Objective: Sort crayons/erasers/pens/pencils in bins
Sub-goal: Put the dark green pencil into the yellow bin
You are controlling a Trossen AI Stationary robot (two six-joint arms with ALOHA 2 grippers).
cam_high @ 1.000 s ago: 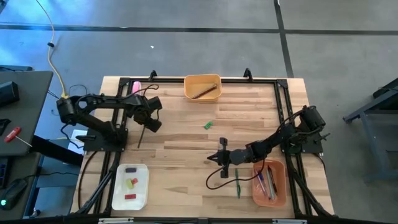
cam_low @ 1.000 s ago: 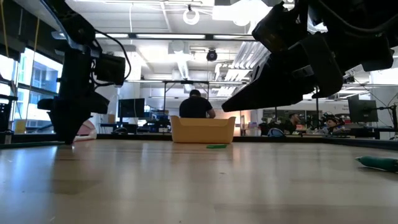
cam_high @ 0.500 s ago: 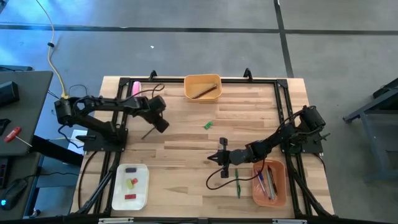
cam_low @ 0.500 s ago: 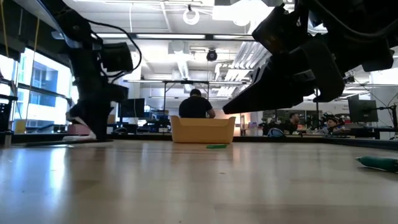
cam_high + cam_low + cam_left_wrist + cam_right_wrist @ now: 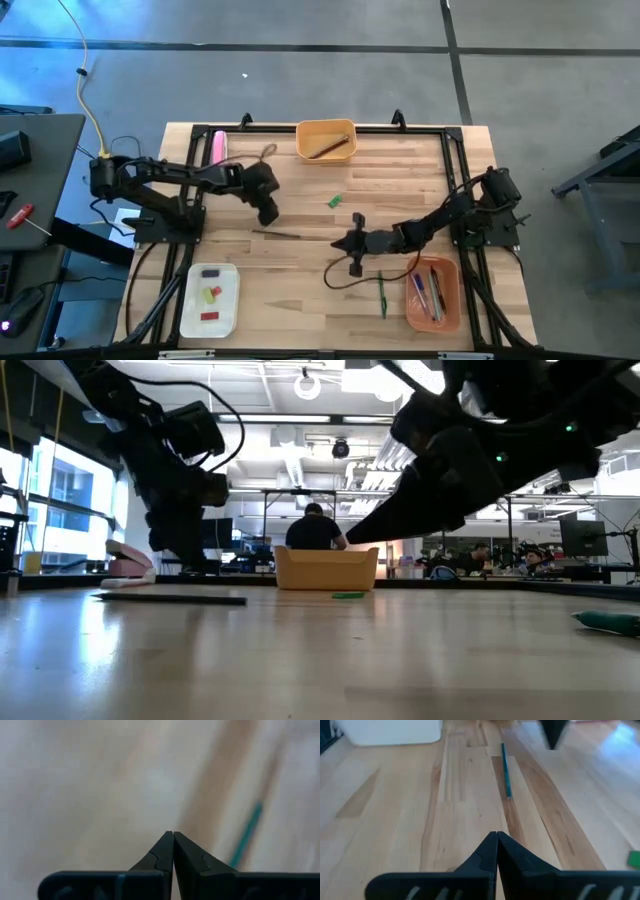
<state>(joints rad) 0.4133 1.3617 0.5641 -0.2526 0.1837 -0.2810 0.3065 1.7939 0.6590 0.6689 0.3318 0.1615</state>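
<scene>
High view: both end effectors, left (image 5: pixel 268 212) and right (image 5: pixel 352 240), are closed and empty, a dark pencil (image 5: pixel 275 233) lying on the worktop between them. Green eraser (image 5: pixel 334 201) sits at 12 o'clock from the right one; the yellow-orange bin (image 5: pixel 325 141) is farther on.

Left arm reaches from the desk's left edge toward centre, left gripper (image 5: pixel 269 213) pointing down, fingers (image 5: pixel 165 852) pressed together. Right arm stretches low from the right edge, right gripper (image 5: pixel 341 243) with fingers (image 5: pixel 490 852) closed.
</scene>
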